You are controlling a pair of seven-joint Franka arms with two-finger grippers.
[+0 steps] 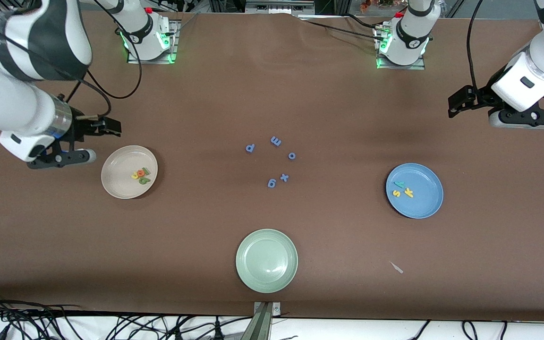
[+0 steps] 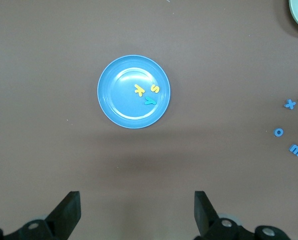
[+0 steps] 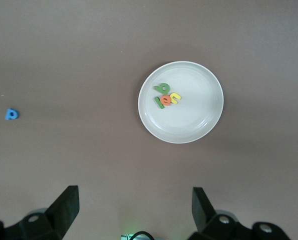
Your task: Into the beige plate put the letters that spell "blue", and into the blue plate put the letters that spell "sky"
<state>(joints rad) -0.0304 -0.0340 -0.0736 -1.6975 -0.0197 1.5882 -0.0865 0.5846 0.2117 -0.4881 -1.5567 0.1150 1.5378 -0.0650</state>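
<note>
1. Desk [image 1: 272,85]: brown, carries 3 plates plus loose letters.
2. Left gripper [image 1: 524,118]: up in the air at the left arm's end of the desk, fingers [image 2: 69,212] spread wide, nothing between them. Arm waits.
3. Right gripper [image 1: 64,158]: up in the air at the right arm's end, just beside the beige plate, fingers [image 3: 66,207] spread wide, holding nothing. Arm is moving.
4. Beige plate [image 1: 116,182]: near the right fingers, well apart from the left ones. Holds green b [image 3: 162,88], green l [image 3: 158,103], orange e [image 3: 166,101], yellow u [image 3: 175,97], bunched and touching.
5. Blue plate [image 1: 425,200]: at the left arm's end, well apart from the left fingers, nearer the front cam than they are. Holds yellow s [image 2: 155,89], yellow k [image 2: 139,90], teal y [image 2: 149,101], close together.
6. Green plate [image 1: 267,260]: mid desk, nearest the front cam, between the two grippers, well apart from both.
7. Blue letters [image 1: 272,160]: five in a loose ring mid desk, between the beige and blue plates, well apart from all fingers.
8. Pale scrap [image 1: 396,267]: on the desk, nearer the front cam than the blue plate.
</note>
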